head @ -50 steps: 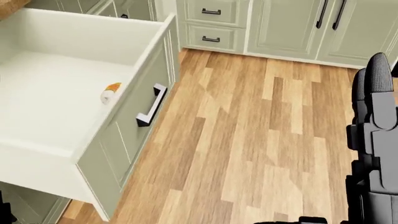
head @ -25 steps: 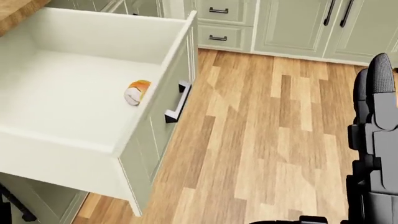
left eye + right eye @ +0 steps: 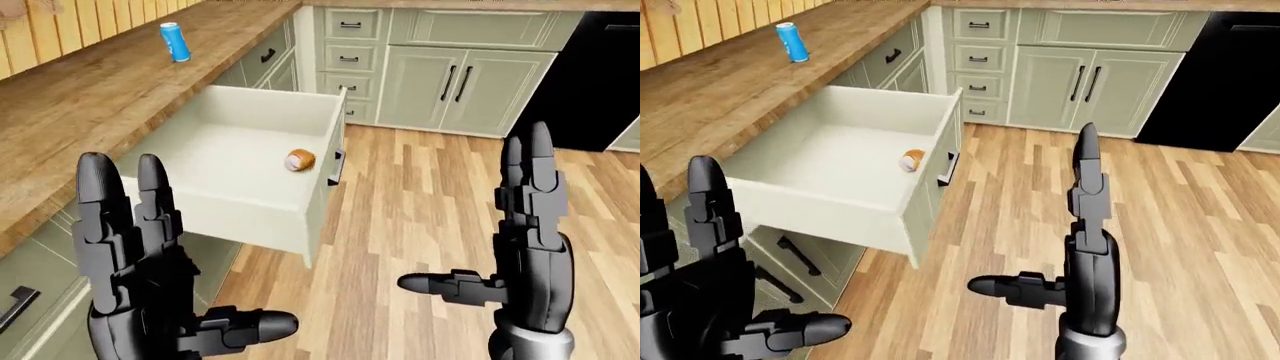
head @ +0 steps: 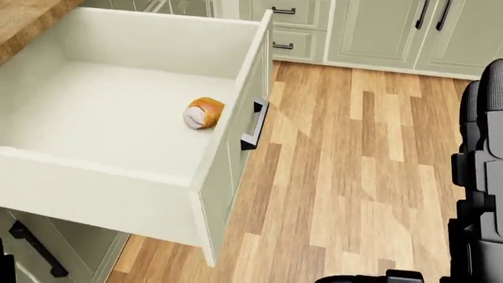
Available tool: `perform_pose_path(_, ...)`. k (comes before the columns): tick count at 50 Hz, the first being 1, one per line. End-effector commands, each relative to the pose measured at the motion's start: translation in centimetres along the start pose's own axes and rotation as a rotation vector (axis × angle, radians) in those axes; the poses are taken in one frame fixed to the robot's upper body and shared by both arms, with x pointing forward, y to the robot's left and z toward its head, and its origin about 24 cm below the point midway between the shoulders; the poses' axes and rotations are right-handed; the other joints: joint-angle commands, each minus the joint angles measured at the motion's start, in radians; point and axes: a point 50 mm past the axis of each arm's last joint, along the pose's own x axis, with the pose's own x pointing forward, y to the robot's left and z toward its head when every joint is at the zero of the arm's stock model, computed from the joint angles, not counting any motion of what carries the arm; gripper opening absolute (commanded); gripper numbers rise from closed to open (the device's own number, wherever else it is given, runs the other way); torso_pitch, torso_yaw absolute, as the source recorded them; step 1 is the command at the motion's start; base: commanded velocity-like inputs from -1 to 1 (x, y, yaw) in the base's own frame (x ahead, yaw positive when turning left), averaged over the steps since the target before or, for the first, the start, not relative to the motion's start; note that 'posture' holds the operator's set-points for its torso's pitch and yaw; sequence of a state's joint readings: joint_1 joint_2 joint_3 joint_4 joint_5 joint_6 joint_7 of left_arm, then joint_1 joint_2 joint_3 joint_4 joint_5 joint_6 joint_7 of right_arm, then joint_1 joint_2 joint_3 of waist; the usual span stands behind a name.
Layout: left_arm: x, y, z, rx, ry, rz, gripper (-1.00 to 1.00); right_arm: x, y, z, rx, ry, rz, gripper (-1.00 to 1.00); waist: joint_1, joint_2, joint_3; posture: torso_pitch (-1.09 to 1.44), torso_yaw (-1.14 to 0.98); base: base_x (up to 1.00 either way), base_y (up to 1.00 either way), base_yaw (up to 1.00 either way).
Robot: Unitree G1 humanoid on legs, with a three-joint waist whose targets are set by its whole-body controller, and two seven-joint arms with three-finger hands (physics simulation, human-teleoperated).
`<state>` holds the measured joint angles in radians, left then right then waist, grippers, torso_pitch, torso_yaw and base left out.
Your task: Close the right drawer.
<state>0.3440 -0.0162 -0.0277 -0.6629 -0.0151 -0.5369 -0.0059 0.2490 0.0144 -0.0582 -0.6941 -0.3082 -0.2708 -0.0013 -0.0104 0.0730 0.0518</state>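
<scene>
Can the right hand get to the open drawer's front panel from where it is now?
Probably yes. The right hand is open and empty over bare floor, with nothing between it and the drawer front or its dark handle. It stands apart, so the arm must sweep left.

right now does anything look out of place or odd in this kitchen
The drawer stands pulled far out from under the wooden counter, and a lone bread roll lies loose inside by its front panel. A blue can stands alone on the counter. Nothing looks spilled or damaged.
</scene>
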Motion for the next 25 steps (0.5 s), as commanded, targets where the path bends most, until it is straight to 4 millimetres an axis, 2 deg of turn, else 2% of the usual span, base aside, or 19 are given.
perform_pose_path(1,0.25,0.12,0.64,0.003,-0.043,0.004,1.0,0.22,-0.04,0.83,0.008,-0.056,-0.008,1.0,0.006,0.037,-0.024,0.0,0.0,0.0,0.22,0.0)
perform_pose_path(2,0.23,0.14,0.61,0.004,-0.043,0.005,1.0,0.18,-0.06,0.77,0.01,-0.055,-0.008,1.0,0.017,-0.017,-0.005,0.0,0.0,0.0,0.21,0.0)
perform_pose_path(3,0.23,0.15,0.61,0.004,-0.044,0.005,1.0,0.18,-0.06,0.8,0.01,-0.056,-0.007,1.0,0.013,-0.007,-0.002,0.0,0.0,0.0,0.22,0.0)
perform_pose_path(6,0.2,0.15,0.53,0.003,-0.044,0.005,1.0,0.13,-0.03,0.67,0.012,-0.054,-0.006,1.0,0.016,-0.036,-0.011,0.0,0.0,0.0,0.21,0.0)
perform_pose_path(11,0.21,0.15,0.53,0.004,-0.044,0.005,1.0,0.14,0.01,0.62,0.01,-0.053,-0.003,1.0,0.011,-0.082,0.0,0.0,0.0,0.0,0.22,0.0)
perform_pose_path(15,0.2,0.16,0.54,0.004,-0.044,0.005,1.0,0.15,-0.01,0.68,0.011,-0.054,-0.003,1.0,0.005,-0.148,-0.009,0.0,0.0,0.0,0.22,0.0)
perform_pose_path(16,0.21,0.15,0.55,0.004,-0.044,0.005,1.0,0.14,-0.02,0.63,0.01,-0.053,-0.003,1.0,-0.007,-0.111,-0.005,0.0,0.0,0.0,0.22,0.0)
perform_pose_path(17,0.21,0.14,0.57,0.004,-0.044,0.005,1.0,0.12,-0.01,0.59,0.012,-0.053,-0.002,1.0,0.002,-0.128,-0.005,0.0,0.0,0.0,0.22,0.0)
perform_pose_path(20,0.23,0.13,0.6,0.004,-0.044,0.005,1.0,0.15,-0.01,0.6,0.011,-0.053,-0.002,1.0,0.001,-0.119,-0.015,0.0,0.0,0.0,0.22,0.0)
perform_pose_path(23,0.26,0.13,0.64,0.004,-0.045,0.005,1.0,0.23,-0.01,0.74,0.01,-0.054,-0.002,1.0,0.003,-0.088,-0.001,0.0,0.0,0.0,0.22,0.0)
perform_pose_path(25,0.26,0.12,0.68,0.004,-0.044,0.005,1.0,0.29,0.01,0.89,0.012,-0.053,-0.001,1.0,0.0,-0.057,0.002,0.0,0.0,0.0,0.22,0.0)
